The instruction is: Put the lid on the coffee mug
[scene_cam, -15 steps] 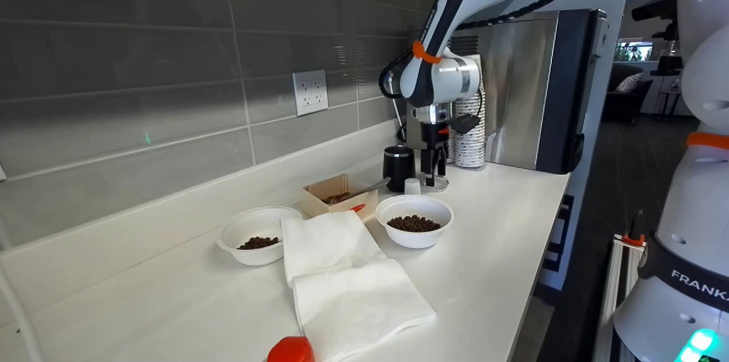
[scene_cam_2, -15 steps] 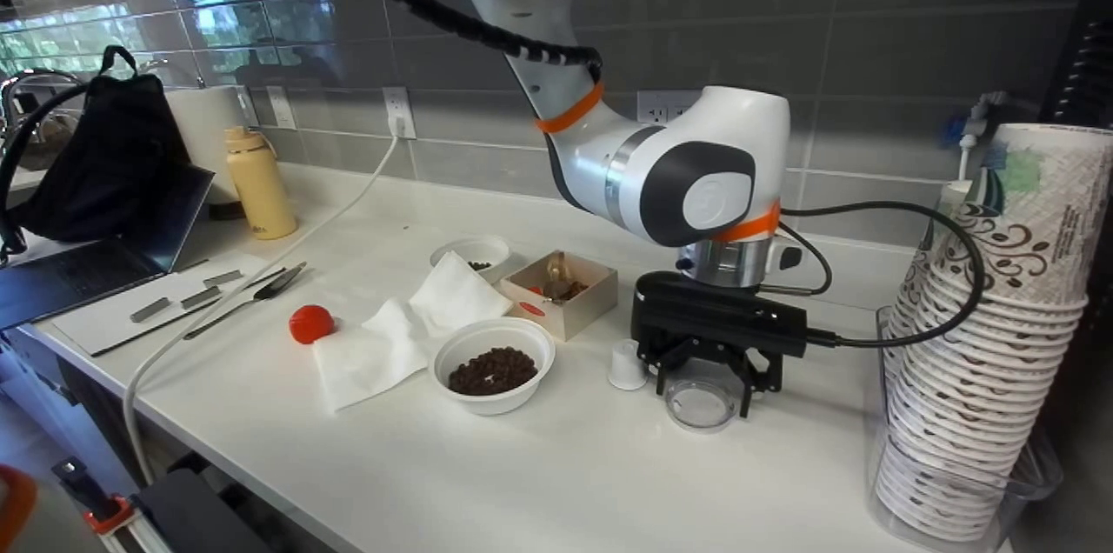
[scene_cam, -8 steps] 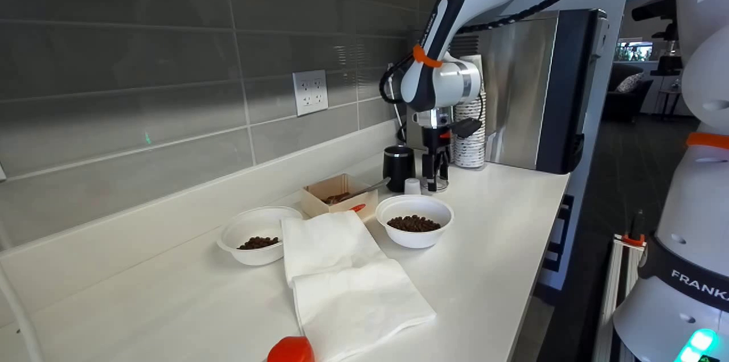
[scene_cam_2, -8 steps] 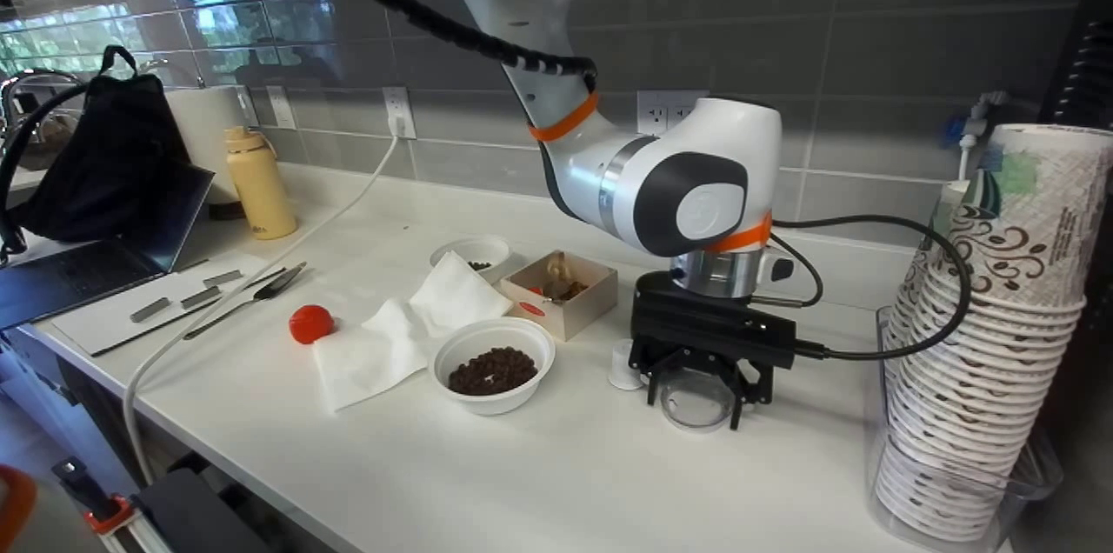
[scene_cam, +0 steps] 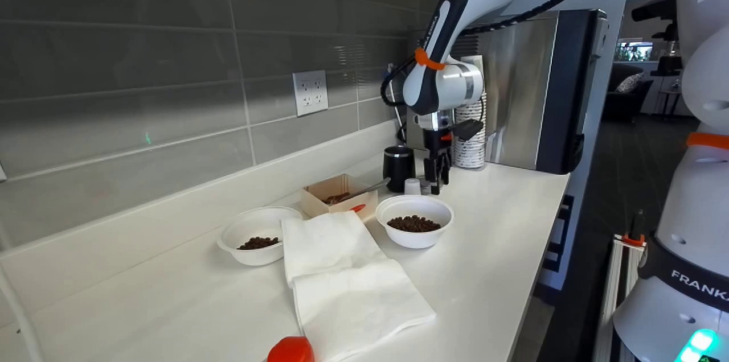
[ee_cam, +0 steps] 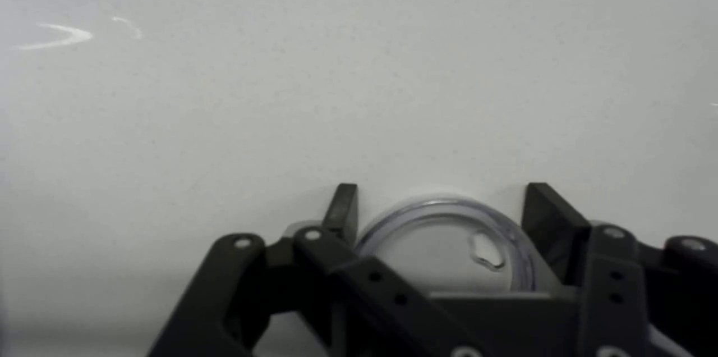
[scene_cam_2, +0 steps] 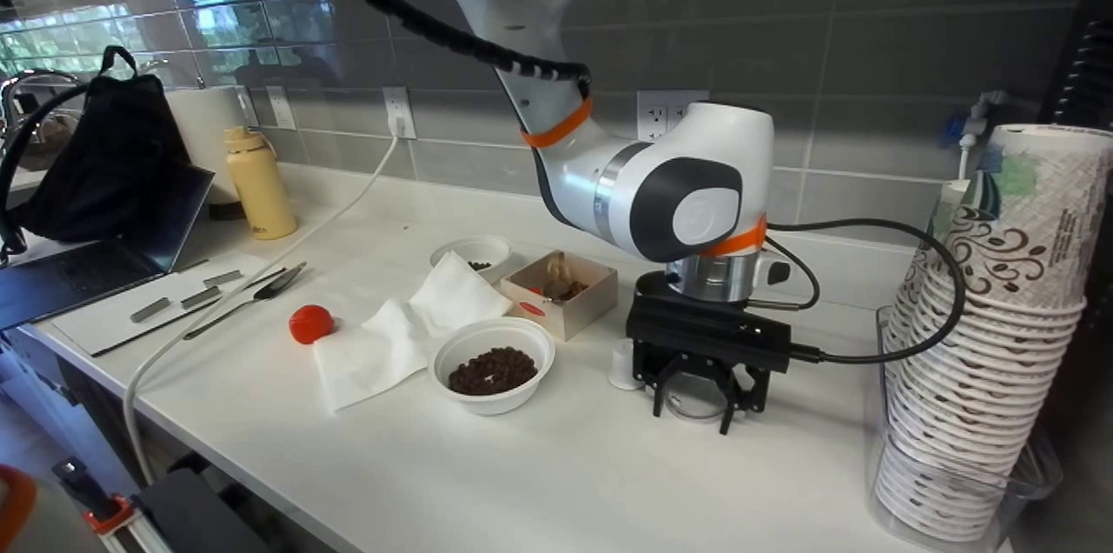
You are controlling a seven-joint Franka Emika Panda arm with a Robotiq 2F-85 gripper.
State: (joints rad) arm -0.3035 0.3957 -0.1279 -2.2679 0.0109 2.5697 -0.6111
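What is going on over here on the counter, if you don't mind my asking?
A robot arm is working on getting a clear round lid onto the black mug. Its jaws are open, one on each side of the lid, which lies on the white counter; whether they touch it is hard to tell. The mug stands upright nearby, and the lid is not on it yet.

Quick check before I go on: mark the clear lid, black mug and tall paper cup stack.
Clear lid [ee_cam: 437, 256]: wrist view, on the surface inside its rim.
Black mug [scene_cam: 398, 171]: in an exterior view, on its side wall.
Paper cup stack [scene_cam_2: 989, 362]: in an exterior view, on the nested rims.
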